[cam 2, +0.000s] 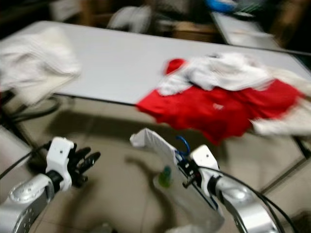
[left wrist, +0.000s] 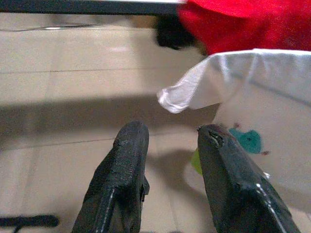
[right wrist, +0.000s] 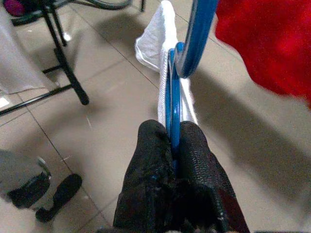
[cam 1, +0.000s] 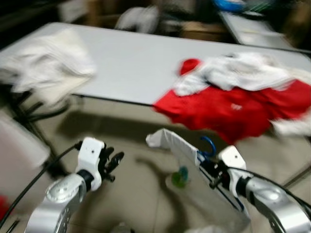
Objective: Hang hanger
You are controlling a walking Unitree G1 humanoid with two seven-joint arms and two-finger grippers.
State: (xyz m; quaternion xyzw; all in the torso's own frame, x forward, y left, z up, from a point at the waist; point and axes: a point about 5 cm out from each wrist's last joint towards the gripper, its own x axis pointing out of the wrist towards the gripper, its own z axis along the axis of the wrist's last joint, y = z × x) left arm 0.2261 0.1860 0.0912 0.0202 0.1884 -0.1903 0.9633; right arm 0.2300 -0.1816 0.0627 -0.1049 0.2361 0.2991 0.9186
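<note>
The blue hanger (right wrist: pixel 171 92) is pinched between the 2 black fingers (right wrist: pixel 194 160) of the right gripper (right wrist: pixel 172 145), its hook curving up just past the fingertips. A white garment (cam 1: pixel 182 150) with a small green print hangs on it, one sleeve end sticking out toward the robot's left. In the head views, which are blurred, the right gripper (cam 1: pixel 214 177) holds the hanger (cam 1: pixel 209 144) low over the tiled floor (cam 1: pixel 136 184), in front of the near edge of the worktop (cam 1: pixel 131 63), with the garment draped down below the wrist.

The left gripper (cam 1: pixel 112 165) is raised beside it on the robot's left, apart from the garment. Its 2 fingers (left wrist: pixel 121 184) are spread with a clear gap between them and nothing in it; beyond them the wrist camera shows the white garment (left wrist: pixel 243 97) and the green print on it.

On the worktop, a red cloth (cam 1: pixel 228 109) lies at the right, spilling over the near edge, and a white cloth (cam 1: pixel 243 70) is heaped on top of it. Another white cloth (cam 1: pixel 43 65) lies on the worktop's left end and hangs over that edge. A black metal stand leg (right wrist: pixel 65 68) rests on the floor in the right wrist view.
</note>
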